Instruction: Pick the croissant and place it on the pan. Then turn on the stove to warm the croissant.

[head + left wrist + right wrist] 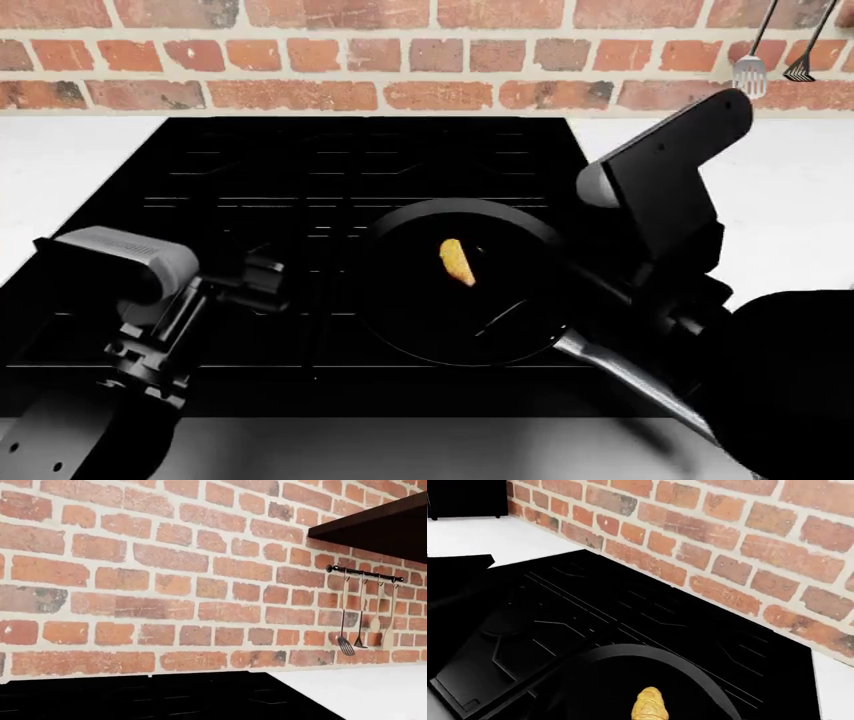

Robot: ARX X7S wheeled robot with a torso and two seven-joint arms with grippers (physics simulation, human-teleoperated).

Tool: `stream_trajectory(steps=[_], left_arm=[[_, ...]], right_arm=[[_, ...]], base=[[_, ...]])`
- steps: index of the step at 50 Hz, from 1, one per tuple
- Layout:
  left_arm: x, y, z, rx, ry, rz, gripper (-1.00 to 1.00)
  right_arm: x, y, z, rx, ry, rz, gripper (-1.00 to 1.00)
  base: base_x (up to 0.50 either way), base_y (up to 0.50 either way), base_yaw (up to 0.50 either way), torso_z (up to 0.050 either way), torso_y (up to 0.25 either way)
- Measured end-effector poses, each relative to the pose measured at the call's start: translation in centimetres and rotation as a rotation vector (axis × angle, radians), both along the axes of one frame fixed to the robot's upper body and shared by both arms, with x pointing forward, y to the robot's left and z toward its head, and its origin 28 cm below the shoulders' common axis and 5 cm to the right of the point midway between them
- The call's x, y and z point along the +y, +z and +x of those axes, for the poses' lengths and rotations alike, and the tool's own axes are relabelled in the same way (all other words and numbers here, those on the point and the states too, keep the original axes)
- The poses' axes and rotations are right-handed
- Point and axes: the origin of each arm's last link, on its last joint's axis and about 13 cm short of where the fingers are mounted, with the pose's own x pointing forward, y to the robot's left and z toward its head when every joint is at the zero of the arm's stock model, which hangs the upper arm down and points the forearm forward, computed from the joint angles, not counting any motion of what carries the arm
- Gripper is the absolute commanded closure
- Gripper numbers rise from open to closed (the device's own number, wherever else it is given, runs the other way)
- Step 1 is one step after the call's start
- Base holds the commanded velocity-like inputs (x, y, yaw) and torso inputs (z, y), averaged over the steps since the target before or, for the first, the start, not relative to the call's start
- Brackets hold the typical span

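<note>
Two arms reach over the stove (pixel 267 180); neither gripper's state can be told. The croissant (pixel 457 262) lies inside the pan (pixel 400 320), handle (pixel 627 375) toward the right arm. Behind, utensils (pixel 353 640) hang on a brick wall (pixel 167 570).

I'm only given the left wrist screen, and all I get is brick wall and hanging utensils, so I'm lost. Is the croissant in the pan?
Observer: Yes. The head view shows the croissant lying inside the pan.
Visitor: And where does the pan stand?
Observer: On the stove, toward its front, with the pan's handle pointing to the robot's right.
Visitor: Is anything touching the croissant?
Observer: Not that I can see. In the right wrist view, the part that shows lies free on the pan's floor.
</note>
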Motion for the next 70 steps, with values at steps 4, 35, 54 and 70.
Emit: stream_trajectory(steps=[4, 35, 54, 70], left_arm=[[-0.1, 0.2, -0.3, -0.007, -0.004, 0.005, -1.00], [0.1, 1.0, -0.5, -0.008, 0.039, 0.017, -1.00], [0.1, 1.0, -0.4, -0.004, 0.033, 0.015, -1.00], [0.1, 1.0, -0.4, 0.002, 0.035, 0.006, -1.00]], right_arm=[[-0.1, 0.1, -1.1, -0.045, -0.034, 0.016, -1.00], [-1.3, 1.0, -5.6, -0.205, -0.330, 0.070, -1.00], [-1.3, 1.4, -5.6, -0.243, -0.353, 0.077, -1.00], [-1.2, 1.4, -5.4, -0.260, -0.341, 0.086, -1.00]], base=[[0.00, 0.00, 0.00, 0.000, 0.000], [0.00, 0.00, 0.00, 0.000, 0.000], [-0.44, 0.00, 0.00, 0.000, 0.000], [-0.50, 0.00, 0.00, 0.000, 0.000]])
